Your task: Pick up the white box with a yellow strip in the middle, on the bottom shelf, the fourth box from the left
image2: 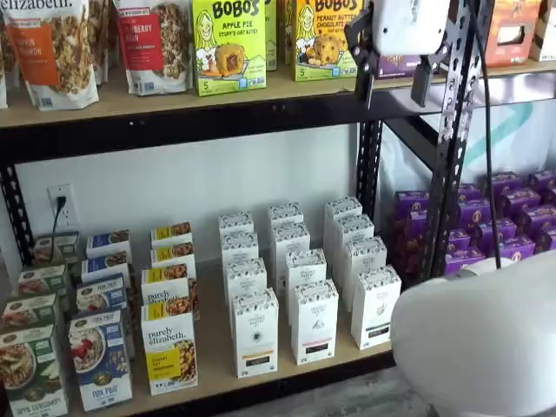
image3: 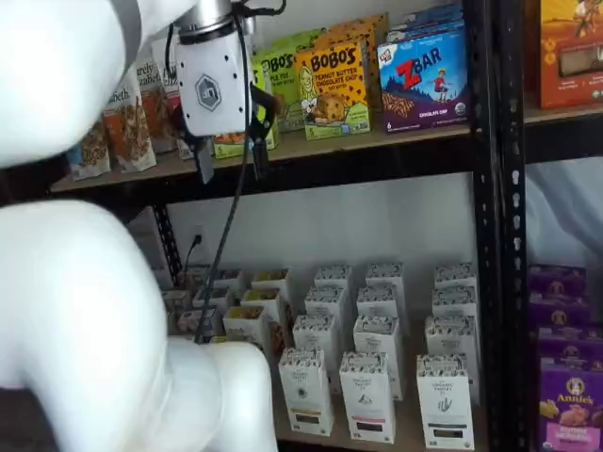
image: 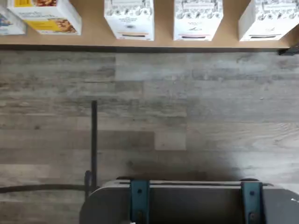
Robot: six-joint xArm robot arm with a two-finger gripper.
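The white box [image2: 254, 334] stands at the front of the bottom shelf [image2: 215, 367], right of a purely elizabeth box [image2: 169, 349]. It is tall and narrow, with a short yellowish strip low on its front. In the wrist view the white box [image: 129, 19] is seen from above on the pale board [image: 163, 41]. It is also the leftmost front white carton [image3: 306, 391] in a shelf view. My gripper [image2: 391, 76] hangs high up, level with the upper shelf and far above the box. In both shelf views its black fingers [image3: 203, 162] stand apart, open and holding nothing, around the gripper's middle [image3: 231, 155].
White cartons with a black strip [image2: 314, 323] stand right of the white box, in rows running back. Cereal boxes [image2: 100, 360] fill the shelf's left. A perforated black upright [image2: 452, 148] stands at the right. Bobo's boxes [image2: 228, 43] line the upper shelf. A dark mount with teal brackets [image: 196, 200] shows over grey plank floor.
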